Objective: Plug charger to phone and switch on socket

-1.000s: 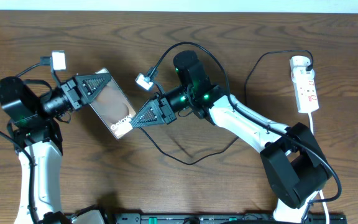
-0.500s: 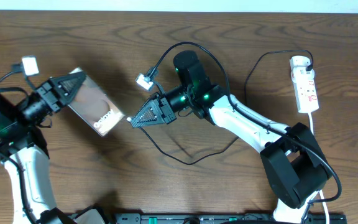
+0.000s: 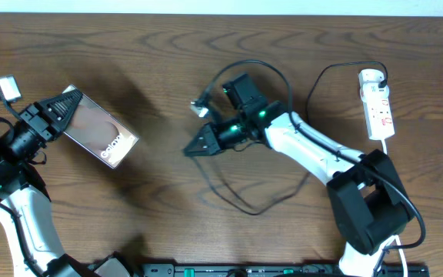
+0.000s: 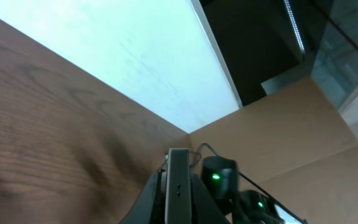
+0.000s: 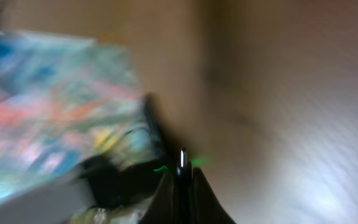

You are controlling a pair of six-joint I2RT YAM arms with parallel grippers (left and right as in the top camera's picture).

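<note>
Clamping the short end of a rigid, slick brown-screened smartphone [image 3: 98, 132], the left hand [image 3: 68, 100] holds it off the desk [image 3: 160, 69]; the right hand [image 3: 188, 151] pinches the limp black charger cable [image 3: 251, 209] at its tip.

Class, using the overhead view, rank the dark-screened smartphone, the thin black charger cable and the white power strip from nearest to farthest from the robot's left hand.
1. The dark-screened flat smartphone: gripped in the left hand, far left.
2. The thin black charger cable: looped in the middle.
3. The narrow white power strip: far right edge.
</note>
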